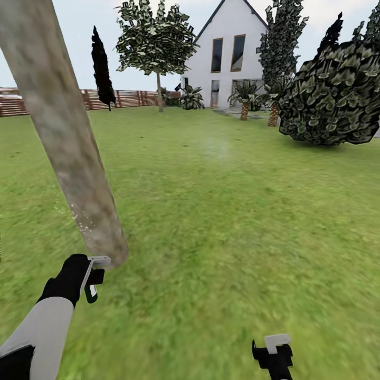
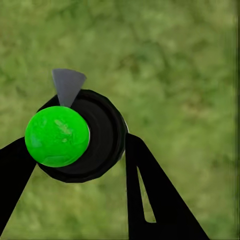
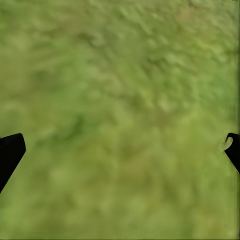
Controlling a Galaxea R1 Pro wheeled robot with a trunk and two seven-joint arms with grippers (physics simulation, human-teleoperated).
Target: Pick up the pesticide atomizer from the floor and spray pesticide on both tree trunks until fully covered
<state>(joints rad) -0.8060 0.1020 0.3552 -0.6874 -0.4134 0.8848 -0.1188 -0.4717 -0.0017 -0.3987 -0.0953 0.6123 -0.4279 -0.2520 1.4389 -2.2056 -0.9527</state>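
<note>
A thick, mottled grey-brown tree trunk (image 1: 68, 142) leans across the left of the head view, with pale specks low on its bark. My left gripper (image 1: 92, 279) hovers just in front of the trunk's base, shut on the pesticide atomizer (image 1: 98, 262), whose grey nozzle points at the trunk. In the left wrist view the atomizer (image 2: 57, 136) is a black round body with a bright green ball and grey spout, clamped between my black fingers (image 2: 150, 195), over grass. A second tree (image 1: 157, 39) with a blocky green canopy stands far off by the fence. My right gripper (image 1: 274, 352) hangs open low over the lawn, holding nothing.
Green lawn (image 1: 227, 221) stretches ahead to a white house (image 1: 227, 47). A big dark bush (image 1: 335, 95) sits at the right. A brown slat fence (image 1: 121, 98) runs along the back left, with a thin near-black tree (image 1: 102, 68) and small palms (image 1: 245, 97) nearby.
</note>
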